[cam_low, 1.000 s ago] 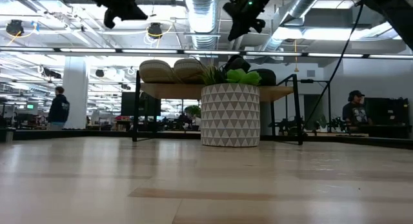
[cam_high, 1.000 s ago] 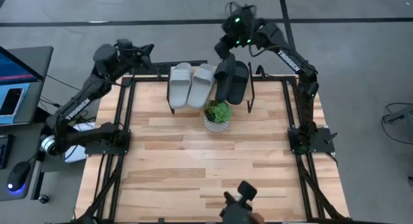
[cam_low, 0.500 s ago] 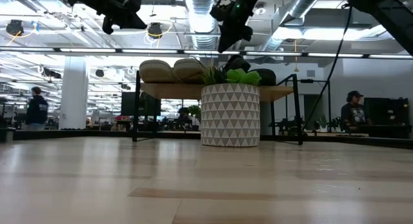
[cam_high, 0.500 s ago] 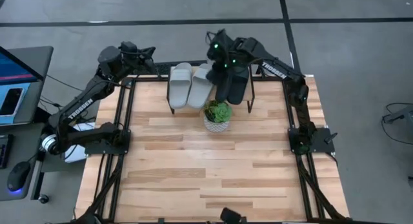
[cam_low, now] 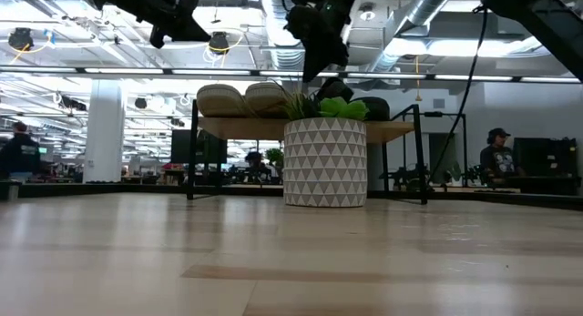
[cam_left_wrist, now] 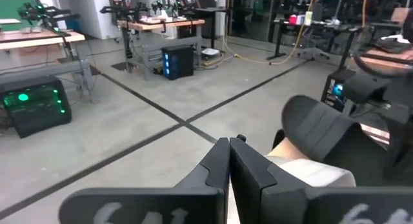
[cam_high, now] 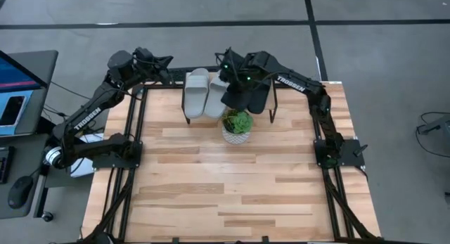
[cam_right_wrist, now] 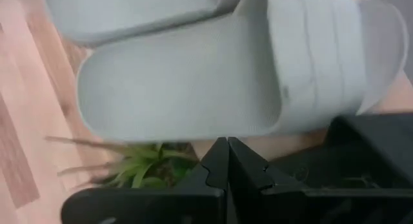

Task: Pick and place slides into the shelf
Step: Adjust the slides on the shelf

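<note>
My right gripper (cam_high: 226, 63) has swung from 1 o'clock in over the shelf (cam_high: 281, 96), fingers together, holding nothing. Left gripper (cam_high: 163, 64) parks at 11, also pinched empty. All four slides (cam_high: 197, 93) sit on the shelf at 12; looks finished.

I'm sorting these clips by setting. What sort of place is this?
Probably an open-plan robotics lab or workshop: exposed ceiling ducts, rows of workbenches with equipment, and a concrete floor with taped lines.
</note>
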